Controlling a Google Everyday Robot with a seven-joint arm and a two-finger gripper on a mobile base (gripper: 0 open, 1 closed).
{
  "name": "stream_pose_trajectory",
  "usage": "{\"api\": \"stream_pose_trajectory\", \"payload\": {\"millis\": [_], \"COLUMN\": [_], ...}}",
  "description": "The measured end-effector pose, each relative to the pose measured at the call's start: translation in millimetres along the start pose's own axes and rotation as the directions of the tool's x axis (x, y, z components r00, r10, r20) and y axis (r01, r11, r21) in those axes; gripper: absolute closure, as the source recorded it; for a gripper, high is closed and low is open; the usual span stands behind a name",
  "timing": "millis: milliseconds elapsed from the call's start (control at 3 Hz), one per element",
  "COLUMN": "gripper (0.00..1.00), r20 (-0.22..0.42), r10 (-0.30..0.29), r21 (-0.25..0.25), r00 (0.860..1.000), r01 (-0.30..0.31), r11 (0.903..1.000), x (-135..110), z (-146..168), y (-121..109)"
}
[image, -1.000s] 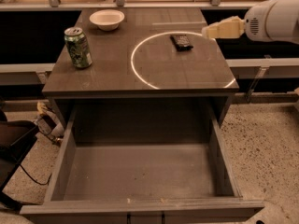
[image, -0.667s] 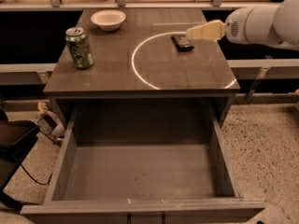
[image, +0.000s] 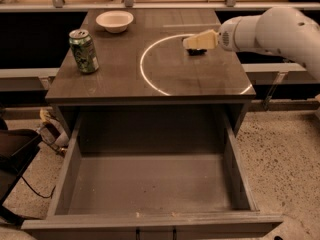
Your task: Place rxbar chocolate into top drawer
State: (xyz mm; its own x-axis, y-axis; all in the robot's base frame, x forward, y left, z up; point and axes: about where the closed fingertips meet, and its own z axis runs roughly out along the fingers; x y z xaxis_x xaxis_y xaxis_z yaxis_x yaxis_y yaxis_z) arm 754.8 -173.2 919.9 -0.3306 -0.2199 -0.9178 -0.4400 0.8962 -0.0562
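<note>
The rxbar chocolate (image: 197, 51), a small black bar, lies on the grey cabinet top (image: 125, 79) toward the back right, inside a bright ring of light. My gripper (image: 191, 42), cream-coloured at the end of the white arm, reaches in from the right and hangs right over the bar, covering most of it. The top drawer (image: 150, 184) is pulled wide open below the cabinet top, and its grey floor is bare.
A green soda can (image: 83, 51) stands upright on the left of the top. A white bowl (image: 114, 21) sits at the back left. A dark chair and cables (image: 20, 159) are on the floor left of the drawer. Speckled floor lies to the right.
My arm has moved left across the cabinet top, so the gripper now sits over the bar instead of to its right. The bar, can and drawer have not moved.
</note>
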Motion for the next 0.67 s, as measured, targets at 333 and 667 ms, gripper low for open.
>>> {"api": "stream_pose_trajectory", "payload": {"millis": [333,667], "gripper": [0.00,0.00], "r20": [-0.006,0.000], "r10": [-0.081,-0.109], "r21": [0.020,0.018], "r00": [0.997,0.994], "r01": [0.081,0.109], "r11": [0.9965,0.9938], "x": [11.2,18.1], "z": [36.6,62.4], "y": [2.1,1.2]}}
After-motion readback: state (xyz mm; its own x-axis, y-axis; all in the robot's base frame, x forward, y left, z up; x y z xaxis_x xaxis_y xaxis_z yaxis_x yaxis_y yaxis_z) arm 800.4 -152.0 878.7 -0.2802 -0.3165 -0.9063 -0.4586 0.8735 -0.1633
